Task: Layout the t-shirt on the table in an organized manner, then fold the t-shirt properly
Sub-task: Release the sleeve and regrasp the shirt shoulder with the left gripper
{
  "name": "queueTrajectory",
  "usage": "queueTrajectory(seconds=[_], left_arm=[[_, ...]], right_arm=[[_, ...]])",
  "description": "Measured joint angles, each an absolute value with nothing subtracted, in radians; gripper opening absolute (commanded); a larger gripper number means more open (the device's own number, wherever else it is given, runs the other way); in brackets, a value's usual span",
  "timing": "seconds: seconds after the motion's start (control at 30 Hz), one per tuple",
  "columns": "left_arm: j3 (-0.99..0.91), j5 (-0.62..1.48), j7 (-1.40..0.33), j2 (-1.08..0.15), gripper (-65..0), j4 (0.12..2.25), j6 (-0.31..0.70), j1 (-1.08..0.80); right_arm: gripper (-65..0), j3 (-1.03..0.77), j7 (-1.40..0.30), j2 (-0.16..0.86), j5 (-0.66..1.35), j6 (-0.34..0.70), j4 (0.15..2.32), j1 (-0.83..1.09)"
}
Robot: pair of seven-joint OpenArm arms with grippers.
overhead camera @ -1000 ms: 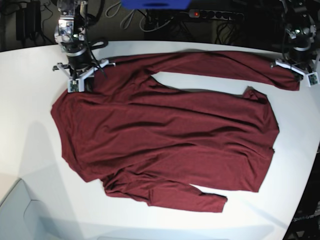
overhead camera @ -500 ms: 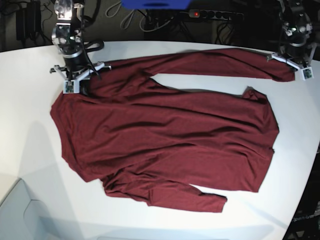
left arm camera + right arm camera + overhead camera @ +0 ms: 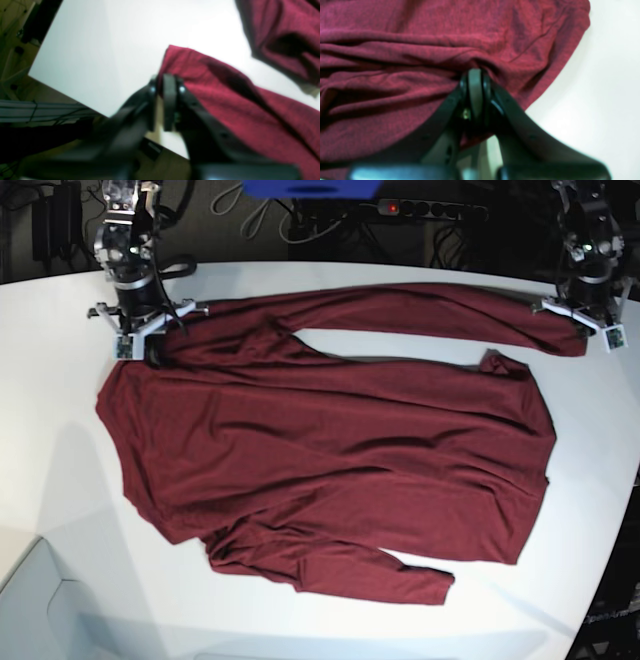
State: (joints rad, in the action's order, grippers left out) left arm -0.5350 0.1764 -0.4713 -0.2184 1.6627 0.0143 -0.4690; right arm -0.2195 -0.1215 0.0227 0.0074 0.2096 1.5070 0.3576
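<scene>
Still on the layout step: the t-shirt (image 3: 330, 450) lies spread across the counter (image 3: 60, 480), right hand (image 3: 475, 75) clenched on a bunch of fabric, left hand (image 3: 166, 83) looks barely parted at the sleeve tip, so next probably means smoothing before folding.

- Table (image 3: 60, 480) left and near edges: bare, passable.
- T-shirt (image 3: 330, 450) covers the centre.
- Far corners: arms stand there.
</scene>
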Motion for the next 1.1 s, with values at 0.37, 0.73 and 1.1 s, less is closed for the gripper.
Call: queueTrajectory(seconds=[0.37, 0.73, 1.1], left_arm=[[-0.537, 0.178, -0.485, -0.216, -41.0, 1.695, 0.014, -0.482], [-0.371, 0.172, -0.510, -0.164, -41.0, 1.770, 0.016, -0.404], [-0.307, 0.177, -0.580, -0.160, -41.1, 1.664, 0.008, -0.324]], right_arm=[[-65.0, -0.217, -0.120, 0.022, 0.007, 0.208, 1.507, 0.358], [-65.0, -0.215, -0.134, 0.022, 0.007, 0.208, 1.518, 0.358], [-65.0, -0.215, -0.134, 0.022, 0.007, 0.208, 1.518, 0.358]])
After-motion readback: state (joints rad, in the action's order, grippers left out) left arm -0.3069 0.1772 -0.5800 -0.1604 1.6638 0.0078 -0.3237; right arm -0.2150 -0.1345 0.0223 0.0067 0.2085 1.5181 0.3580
